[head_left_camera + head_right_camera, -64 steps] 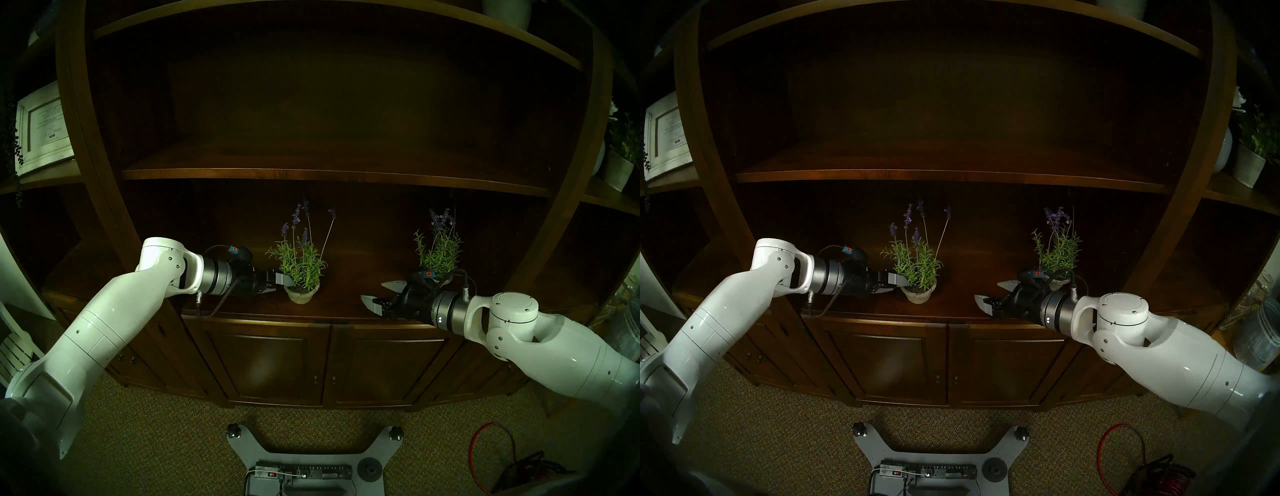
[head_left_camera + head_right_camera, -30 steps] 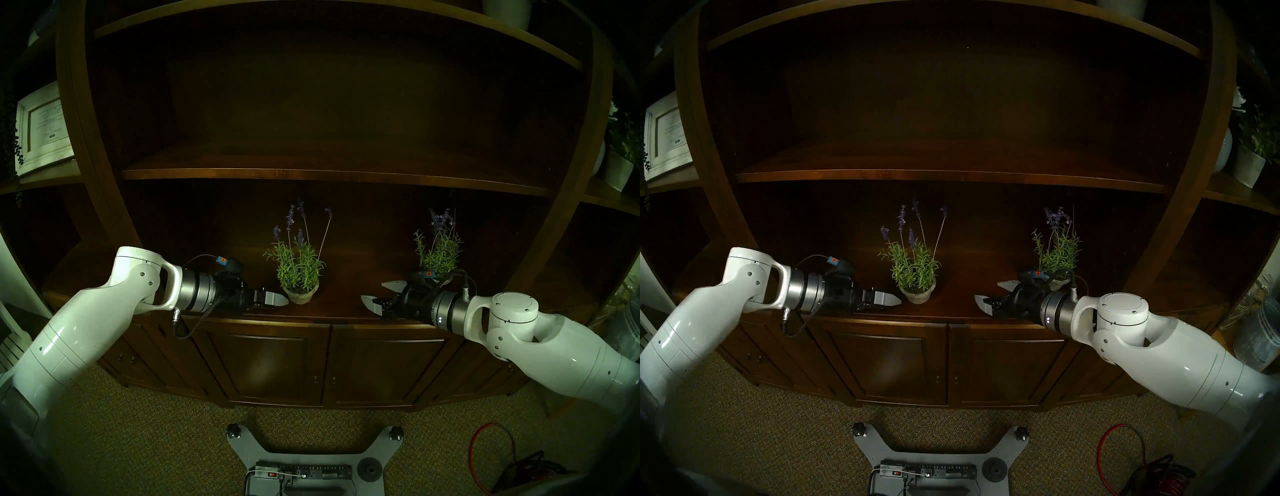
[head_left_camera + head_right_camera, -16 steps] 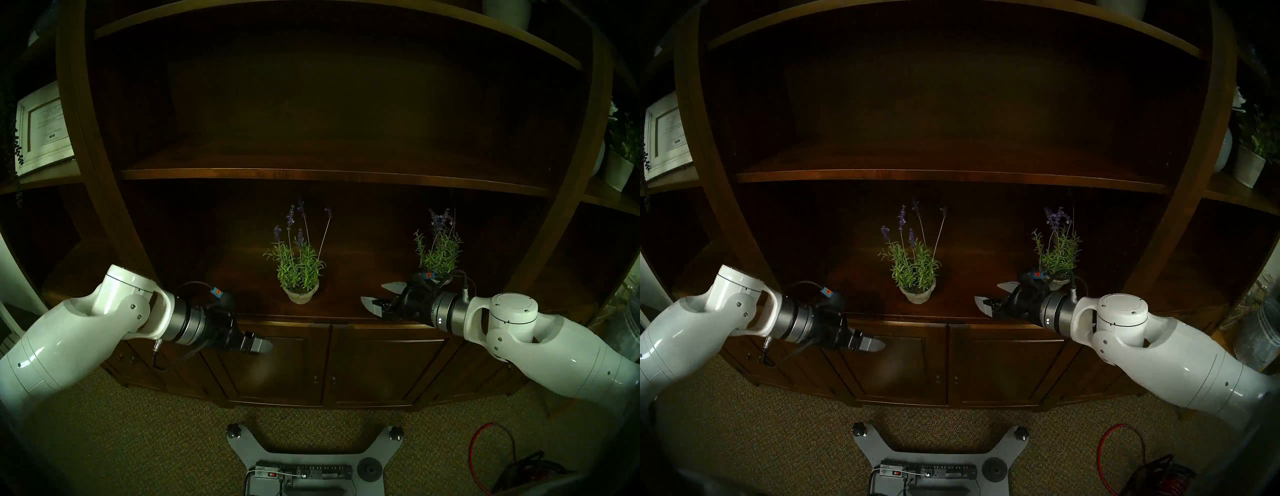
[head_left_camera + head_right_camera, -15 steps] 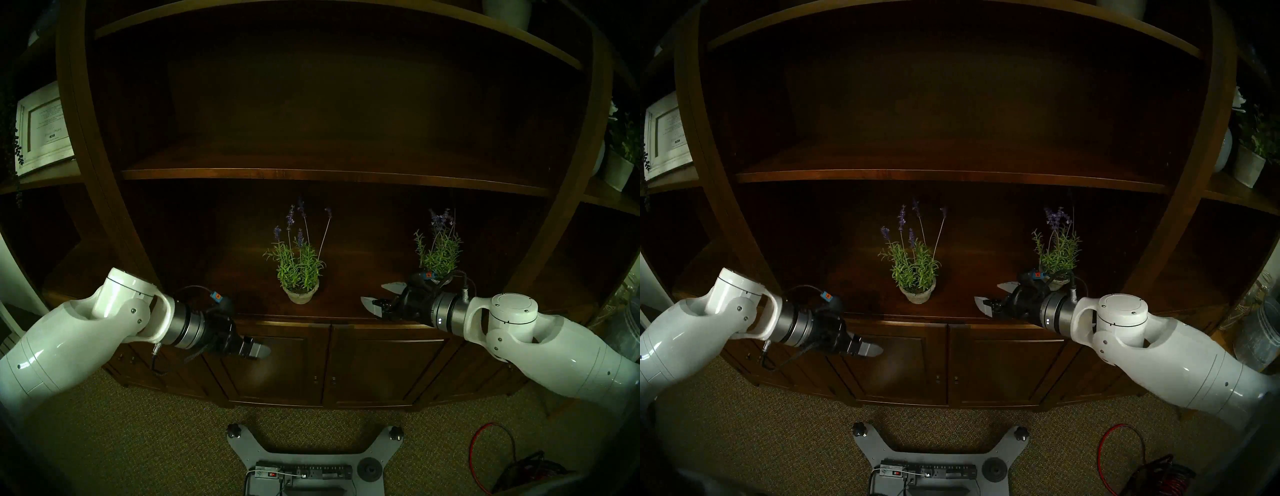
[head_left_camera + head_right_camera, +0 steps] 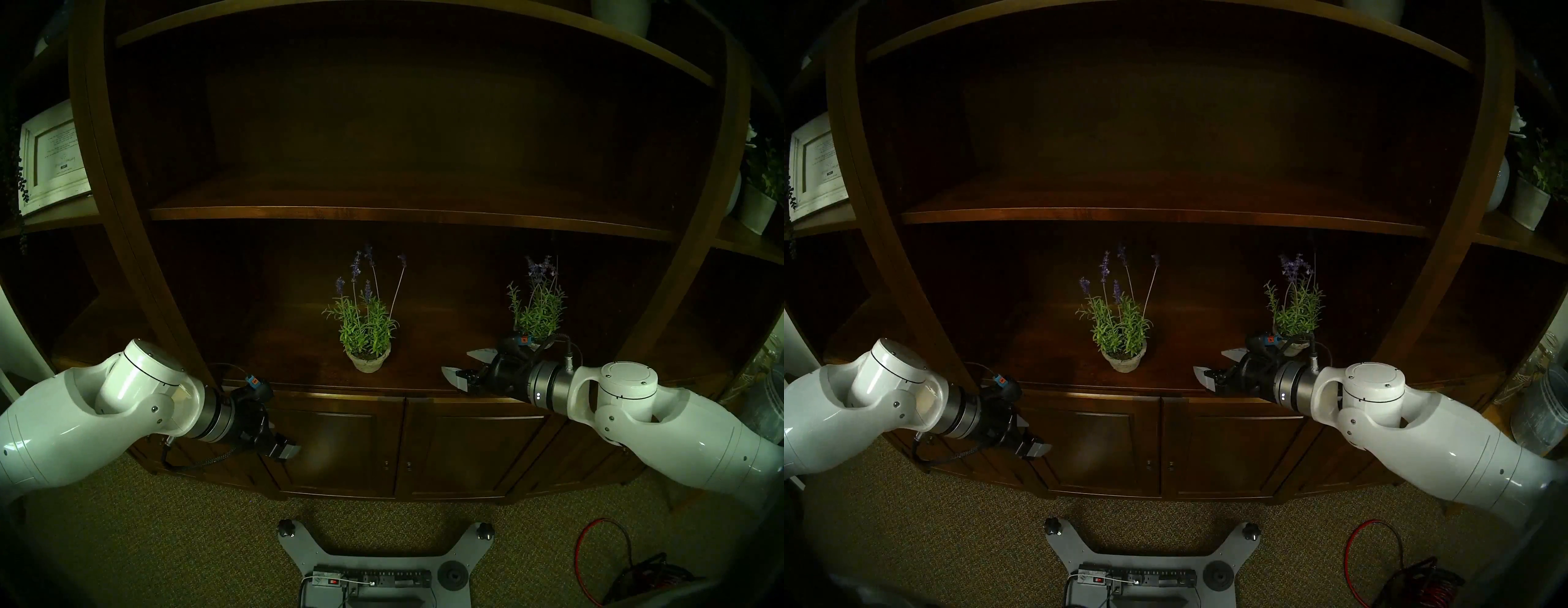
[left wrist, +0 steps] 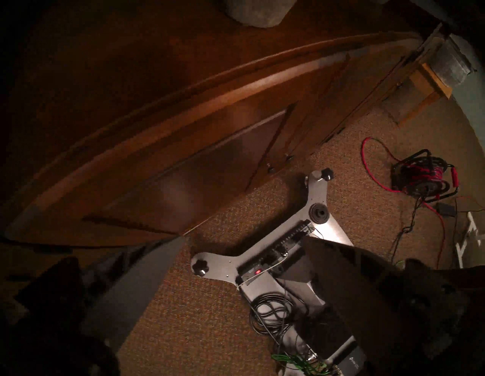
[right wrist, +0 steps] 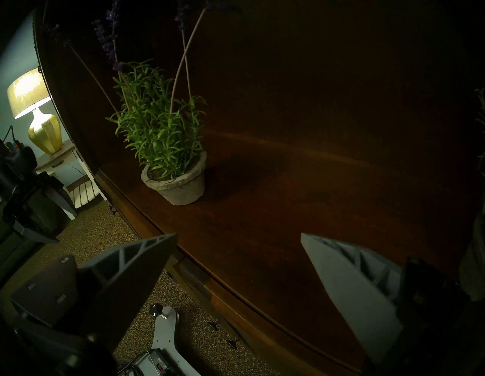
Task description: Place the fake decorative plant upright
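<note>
The fake plant (image 5: 367, 329), lavender with green leaves in a grey pot, stands upright on the dark wooden shelf (image 5: 297, 382), free of both grippers; it also shows in the other head view (image 5: 1122, 333) and the right wrist view (image 7: 168, 147). My left gripper (image 5: 292, 452) (image 5: 1037, 448) (image 6: 244, 238) hangs open and empty below the shelf's front edge, before a cabinet door. To the plant's right, my right gripper (image 5: 457, 362) (image 5: 1210, 361) (image 7: 238, 234) hovers open and empty over the shelf's front edge.
A second potted lavender (image 5: 536, 312) stands upright behind my right wrist. A shelf board (image 5: 403, 214) runs close above the flower tips. On the carpet are my base plate (image 5: 373, 564) with a power strip and a red cable reel (image 5: 628, 573).
My left gripper has pulled back from the plant's pot and dropped below the shelf edge, leftward. The plant stays upright. The right arm has barely moved.
</note>
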Controlling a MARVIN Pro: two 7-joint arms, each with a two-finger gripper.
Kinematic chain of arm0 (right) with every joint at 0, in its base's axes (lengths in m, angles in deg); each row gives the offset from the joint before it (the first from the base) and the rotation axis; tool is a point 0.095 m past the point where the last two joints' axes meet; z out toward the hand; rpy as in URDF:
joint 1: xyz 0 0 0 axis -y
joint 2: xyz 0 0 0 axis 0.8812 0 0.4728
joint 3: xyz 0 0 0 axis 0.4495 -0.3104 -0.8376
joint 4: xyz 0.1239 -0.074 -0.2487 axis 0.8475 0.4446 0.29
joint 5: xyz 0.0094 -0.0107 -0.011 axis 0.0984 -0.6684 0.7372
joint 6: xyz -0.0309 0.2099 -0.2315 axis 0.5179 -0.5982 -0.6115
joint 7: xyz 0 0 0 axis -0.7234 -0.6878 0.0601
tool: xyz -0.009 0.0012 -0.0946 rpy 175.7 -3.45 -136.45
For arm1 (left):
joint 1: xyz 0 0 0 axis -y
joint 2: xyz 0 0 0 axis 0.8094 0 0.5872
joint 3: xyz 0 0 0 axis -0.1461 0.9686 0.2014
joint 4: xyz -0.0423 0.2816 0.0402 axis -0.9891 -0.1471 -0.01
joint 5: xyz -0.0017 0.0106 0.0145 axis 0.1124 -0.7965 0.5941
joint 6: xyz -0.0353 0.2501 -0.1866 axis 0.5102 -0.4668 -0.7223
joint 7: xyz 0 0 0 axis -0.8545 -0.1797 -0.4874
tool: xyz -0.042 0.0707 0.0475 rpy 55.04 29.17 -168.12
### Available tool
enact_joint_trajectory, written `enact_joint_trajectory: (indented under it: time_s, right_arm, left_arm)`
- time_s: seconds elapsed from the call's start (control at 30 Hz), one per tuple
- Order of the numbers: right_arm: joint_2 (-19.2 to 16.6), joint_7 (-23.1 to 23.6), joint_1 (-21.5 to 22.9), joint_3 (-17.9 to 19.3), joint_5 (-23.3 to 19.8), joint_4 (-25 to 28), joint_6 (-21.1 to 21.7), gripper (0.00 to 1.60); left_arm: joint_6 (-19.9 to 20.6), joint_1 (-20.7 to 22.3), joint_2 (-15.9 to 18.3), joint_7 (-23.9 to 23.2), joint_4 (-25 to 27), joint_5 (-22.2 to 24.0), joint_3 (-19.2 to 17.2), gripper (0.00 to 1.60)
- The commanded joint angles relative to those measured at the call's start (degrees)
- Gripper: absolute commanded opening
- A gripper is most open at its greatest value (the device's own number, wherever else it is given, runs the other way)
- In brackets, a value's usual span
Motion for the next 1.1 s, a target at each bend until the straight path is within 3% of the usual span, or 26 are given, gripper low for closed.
enact_joint_trajectory:
  time_s: [0.0,0.17,0.6,1.07]
  right_arm:
    - [0.0,0.0,1.2,1.1,0.0,0.5,-0.4,1.6]
    - [0.0,0.0,1.2,0.9,0.0,0.4,-0.4,1.6]
    - [0.0,0.0,1.3,0.7,0.0,0.4,-0.4,1.6]
    - [0.0,0.0,1.4,0.7,0.0,0.4,-0.5,1.6]
  left_arm:
    - [-3.5,1.3,2.4,-0.3,5.9,-0.7,-4.1,1.6]
    - [-5.3,0.5,2.9,-0.7,10.9,-1.0,-5.4,1.6]
    - [-7.7,-1.8,4.6,-1.3,16.7,-2.2,-6.6,1.6]
    - [-9.7,-5.1,6.3,0.5,15.1,-3.6,-8.2,1.6]
